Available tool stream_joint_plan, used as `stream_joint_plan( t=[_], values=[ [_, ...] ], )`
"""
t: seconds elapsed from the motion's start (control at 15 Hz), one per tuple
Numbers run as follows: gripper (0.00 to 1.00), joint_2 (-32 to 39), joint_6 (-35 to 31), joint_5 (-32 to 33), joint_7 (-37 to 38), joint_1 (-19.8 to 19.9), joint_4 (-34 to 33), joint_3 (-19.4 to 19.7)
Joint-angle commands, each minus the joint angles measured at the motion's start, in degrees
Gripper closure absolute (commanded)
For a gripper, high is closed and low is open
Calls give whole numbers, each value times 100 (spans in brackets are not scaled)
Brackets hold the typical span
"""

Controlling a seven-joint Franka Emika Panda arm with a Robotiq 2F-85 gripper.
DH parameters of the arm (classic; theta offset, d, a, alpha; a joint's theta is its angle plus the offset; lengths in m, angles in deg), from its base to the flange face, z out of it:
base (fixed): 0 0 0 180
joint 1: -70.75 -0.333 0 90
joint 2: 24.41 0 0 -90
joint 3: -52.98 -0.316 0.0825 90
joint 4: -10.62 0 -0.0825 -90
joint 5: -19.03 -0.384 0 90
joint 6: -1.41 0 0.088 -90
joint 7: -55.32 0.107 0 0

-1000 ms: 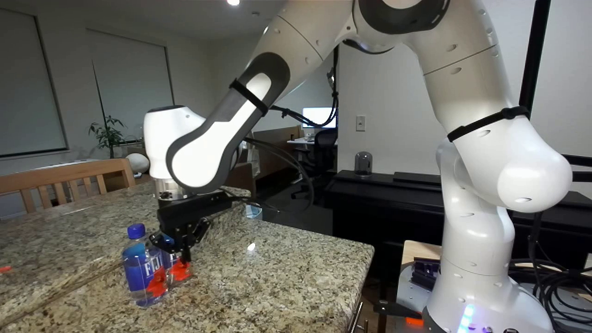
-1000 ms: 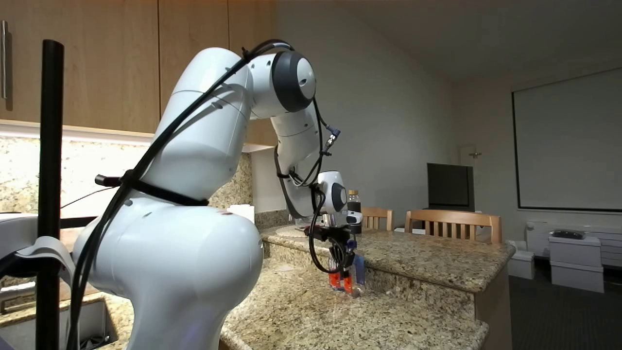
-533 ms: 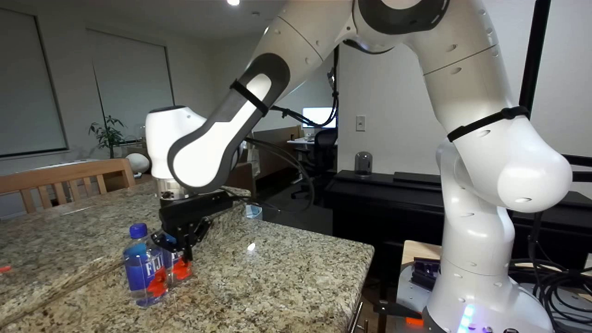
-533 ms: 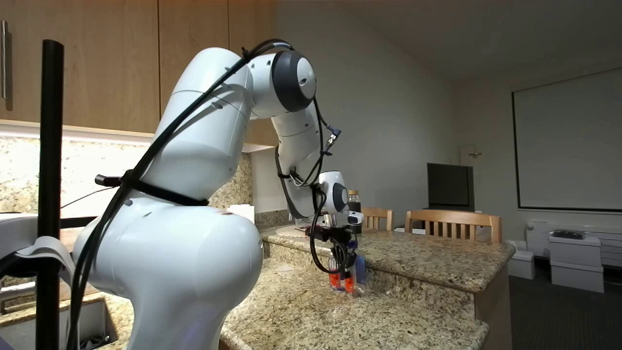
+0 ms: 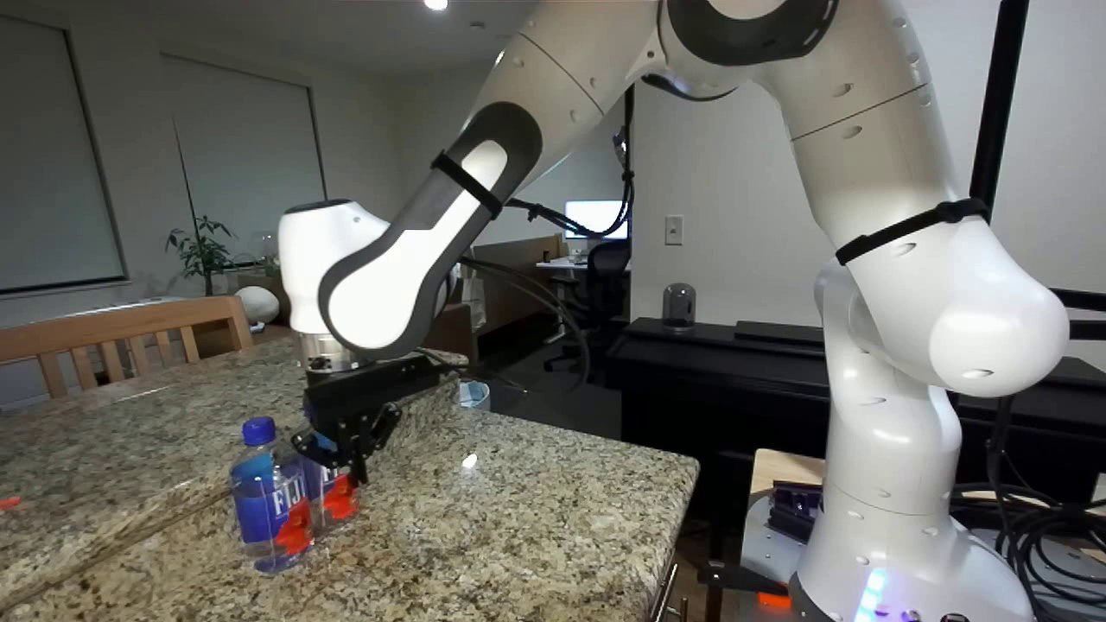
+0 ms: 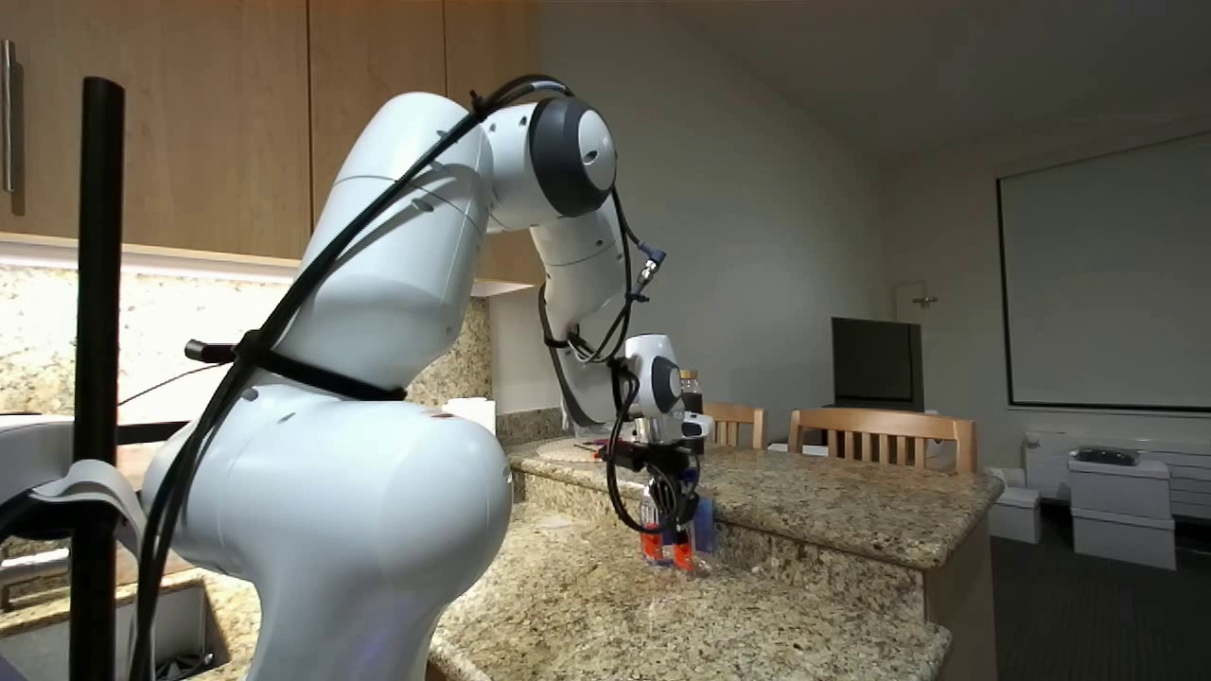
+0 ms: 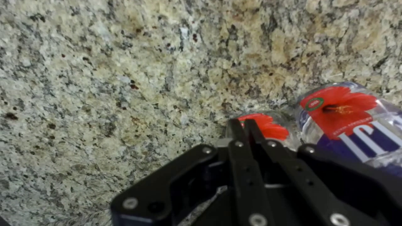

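Note:
Two clear water bottles with blue-and-red labels stand upright side by side on the granite counter. The nearer bottle (image 5: 270,510), blue-capped, reads FIJI in an exterior view; the farther bottle (image 5: 340,503) is partly covered by my gripper (image 5: 359,475). Seen from the wrist, my gripper (image 7: 242,121) has its black fingers (image 7: 234,128) drawn together with only a thin gap and nothing held. Its tips lie over the red flower of one bottle (image 7: 273,128); contact cannot be told. The second bottle (image 7: 342,108) is to the right. My gripper (image 6: 681,532) hides much of both bottles in an exterior view.
A raised granite ledge (image 6: 833,501) runs behind the bottles, with a dark bottle (image 6: 692,402) standing on it. Wooden chairs (image 5: 130,333) are beyond the ledge. A sink (image 6: 189,624) is set in by the robot's base. The lower counter (image 5: 518,510) ends at a front edge.
My gripper has shifted slightly right in both exterior views, and its fingertips have risen a little. The nearer bottle's cap moved slightly right early on, then stayed still.

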Motion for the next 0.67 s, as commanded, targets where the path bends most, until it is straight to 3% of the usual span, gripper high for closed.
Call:
stream_joint_plan(
  t=[0.0,0.6],
  values=[
    [92,-243,82,157,119,-6,253,51],
    [91,-517,163,264,146,36,509,136]
  ],
)
